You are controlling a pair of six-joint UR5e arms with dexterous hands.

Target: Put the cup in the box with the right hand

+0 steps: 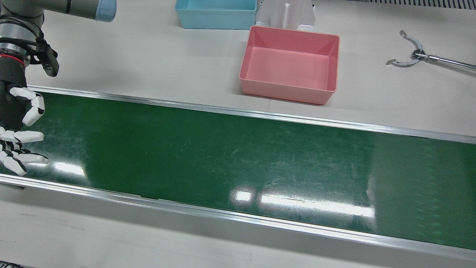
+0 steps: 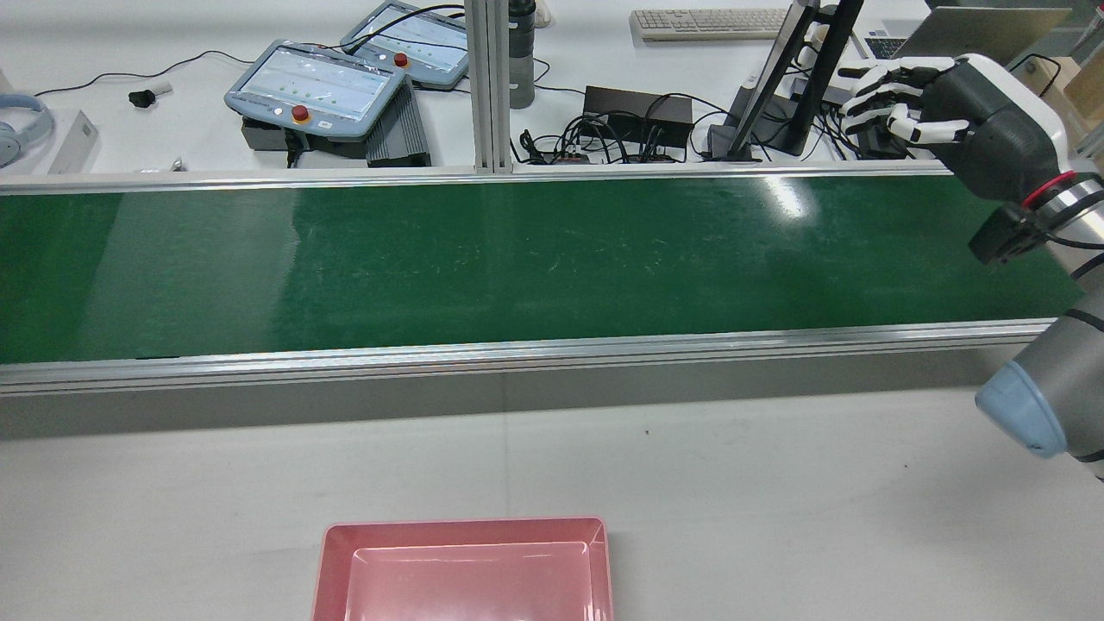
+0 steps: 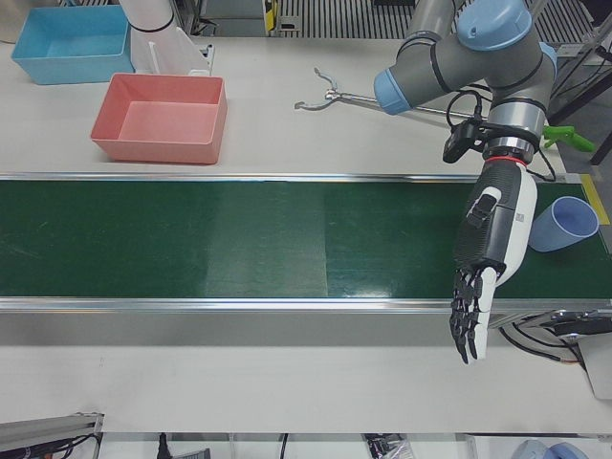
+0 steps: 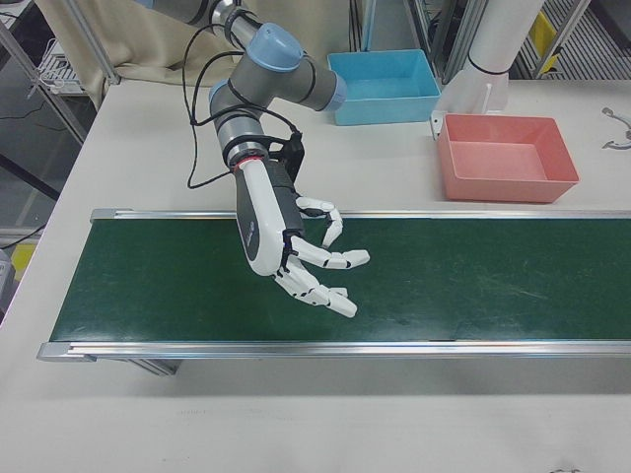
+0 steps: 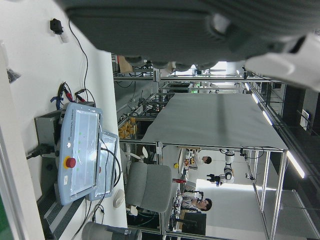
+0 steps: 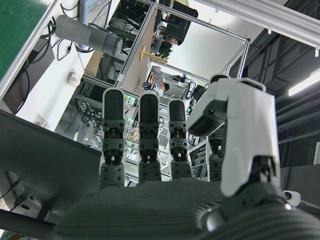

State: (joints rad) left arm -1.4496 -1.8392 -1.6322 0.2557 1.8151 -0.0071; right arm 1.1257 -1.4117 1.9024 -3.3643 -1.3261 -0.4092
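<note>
Overhead, my right hand hovers above the green conveyor belt with fingers spread and released, holding nothing. My left hand hangs over the belt's other end, its fingers straight and apart, also empty. The blue cup lies on its side on the belt at 3 o'clock of my left hand. The pink box sits empty on the worktop beyond the belt's far rail, and the long stretch of belt between my hands is open.

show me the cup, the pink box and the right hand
cup (image 3: pixel 564 224), left-front view, its blue side wall
pink box (image 1: pixel 290 67), front view, its bare floor
right hand (image 4: pixel 296 251), right-front view, its palm
</note>
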